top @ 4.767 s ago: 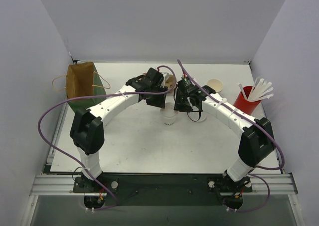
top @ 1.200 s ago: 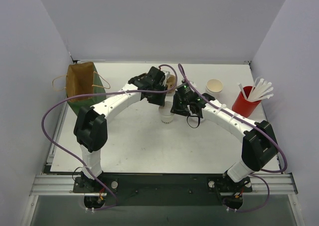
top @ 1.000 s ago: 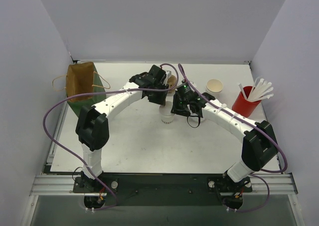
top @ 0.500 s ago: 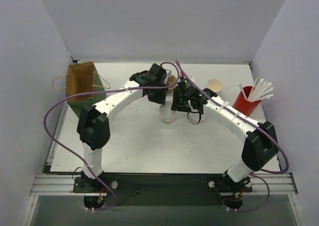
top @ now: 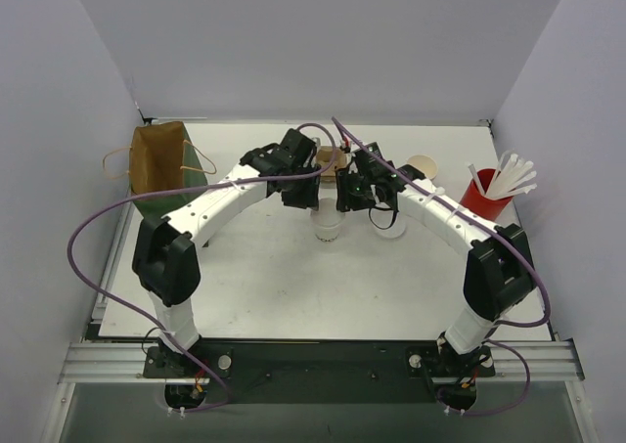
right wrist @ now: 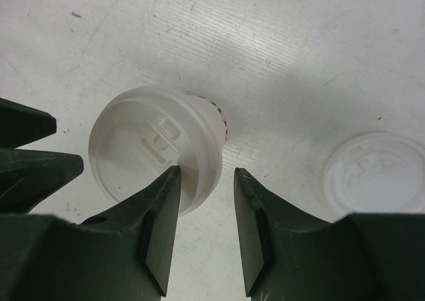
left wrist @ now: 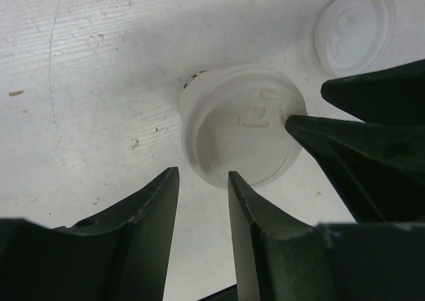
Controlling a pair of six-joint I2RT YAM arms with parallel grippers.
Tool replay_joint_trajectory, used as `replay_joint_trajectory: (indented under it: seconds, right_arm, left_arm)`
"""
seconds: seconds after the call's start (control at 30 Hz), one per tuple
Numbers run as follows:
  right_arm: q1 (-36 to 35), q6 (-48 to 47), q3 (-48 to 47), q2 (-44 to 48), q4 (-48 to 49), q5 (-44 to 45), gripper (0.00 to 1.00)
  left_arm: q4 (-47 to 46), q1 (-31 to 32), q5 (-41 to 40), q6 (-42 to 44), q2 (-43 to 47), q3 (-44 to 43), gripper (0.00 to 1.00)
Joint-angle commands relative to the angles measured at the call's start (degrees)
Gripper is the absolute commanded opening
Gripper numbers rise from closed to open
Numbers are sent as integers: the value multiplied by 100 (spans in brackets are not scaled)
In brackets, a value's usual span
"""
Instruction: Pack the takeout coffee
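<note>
Repositioned — left end effector [left wrist: 202, 175], right end effector [right wrist: 206, 171] hang released over takeout coffee [left wrist: 242, 131].

Nothing legible: dark print [right wrist: 222, 117] on the side of the takeout coffee [right wrist: 154, 149] is too small to read.

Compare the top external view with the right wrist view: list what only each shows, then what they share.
Top external only: the brown paper bag, the red cup of white straws and the open white cup with a tan inside. Right wrist only: the raised moulding on the lid of the small white lidded paper cup and dark print on its side. Shared: that cup, the loose flat white plastic lid beside it, apart from it, and the white table.
</note>
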State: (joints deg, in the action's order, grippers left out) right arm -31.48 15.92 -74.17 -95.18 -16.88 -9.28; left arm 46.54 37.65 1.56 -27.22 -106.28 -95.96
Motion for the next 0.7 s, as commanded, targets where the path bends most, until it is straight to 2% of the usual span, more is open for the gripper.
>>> replay_joint_trajectory:
  seconds: [0.0, 0.47, 0.67]
  right_arm:
    - [-7, -362, -150, 34, 203, -206, 34]
    - [-42, -335, -282, -159, 326, -312, 33]
    - [-60, -178, -291, -247, 230, -232, 30]
  left_arm:
    - [-566, -91, 247, -599, 634, 402, 46]
    - [-1402, -117, 547, -1917, 802, 1229, 42]
    - [-1411, -117, 521, -1962, 600, 1124, 41]
